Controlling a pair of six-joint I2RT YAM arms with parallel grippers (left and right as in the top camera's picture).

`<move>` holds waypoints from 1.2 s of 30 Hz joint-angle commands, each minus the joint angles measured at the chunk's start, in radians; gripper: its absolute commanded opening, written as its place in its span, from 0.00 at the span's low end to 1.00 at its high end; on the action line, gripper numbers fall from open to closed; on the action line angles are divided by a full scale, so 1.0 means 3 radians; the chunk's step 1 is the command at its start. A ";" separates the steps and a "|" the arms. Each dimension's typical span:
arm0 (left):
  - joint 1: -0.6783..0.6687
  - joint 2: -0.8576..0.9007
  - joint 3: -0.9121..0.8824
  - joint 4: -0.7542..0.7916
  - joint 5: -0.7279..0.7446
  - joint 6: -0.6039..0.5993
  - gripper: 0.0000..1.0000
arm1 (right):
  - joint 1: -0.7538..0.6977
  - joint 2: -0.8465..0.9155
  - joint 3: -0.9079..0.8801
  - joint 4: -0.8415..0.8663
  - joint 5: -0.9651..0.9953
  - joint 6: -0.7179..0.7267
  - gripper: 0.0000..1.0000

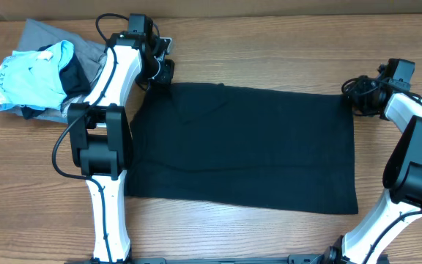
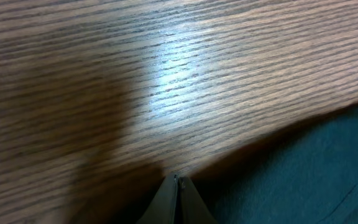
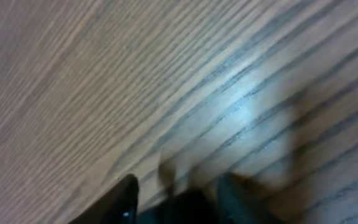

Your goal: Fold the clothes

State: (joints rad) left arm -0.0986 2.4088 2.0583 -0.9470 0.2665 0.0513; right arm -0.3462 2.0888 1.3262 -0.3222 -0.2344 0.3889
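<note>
The black shirt [image 1: 244,147] lies flat on the wooden table as a wide rectangle. My left gripper [image 1: 161,75] sits at its far left corner. In the left wrist view its fingers [image 2: 178,180] are pressed together over bare wood, with the shirt's edge [image 2: 309,168] just to their right. My right gripper [image 1: 357,97] is at the shirt's far right corner. In the blurred right wrist view its fingers [image 3: 179,190] stand apart, with a dark patch of fabric [image 3: 179,208] low between them.
A pile with a light-blue garment [image 1: 35,73] and grey garments [image 1: 50,33] lies at the table's far left, beside the left arm. Bare wood table [image 1: 269,59] surrounds the shirt.
</note>
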 commanded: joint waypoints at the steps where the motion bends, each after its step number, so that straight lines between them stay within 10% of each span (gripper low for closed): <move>1: -0.0022 -0.0128 0.0086 -0.0009 0.0074 -0.0048 0.04 | 0.0001 0.0055 0.0072 -0.0117 -0.0001 -0.0081 0.40; 6: -0.0023 -0.0128 0.0086 -0.0008 0.0074 -0.0098 0.04 | 0.0000 0.0055 0.0072 -0.0271 -0.0047 -0.0092 0.36; 11: -0.0022 -0.0128 0.0086 -0.0039 0.0074 -0.0098 0.04 | 0.0000 0.0050 0.0090 -0.0253 -0.0125 -0.0090 0.04; 36: 0.0075 -0.0345 0.0088 -0.0875 -0.0092 -0.0271 0.04 | -0.0258 -0.0732 0.0125 -0.1479 -0.0095 0.0167 0.04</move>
State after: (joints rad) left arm -0.0826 2.3486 2.0609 -1.1774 0.2649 -0.0193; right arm -0.4023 1.8870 1.3499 -0.7425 -0.2729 0.4057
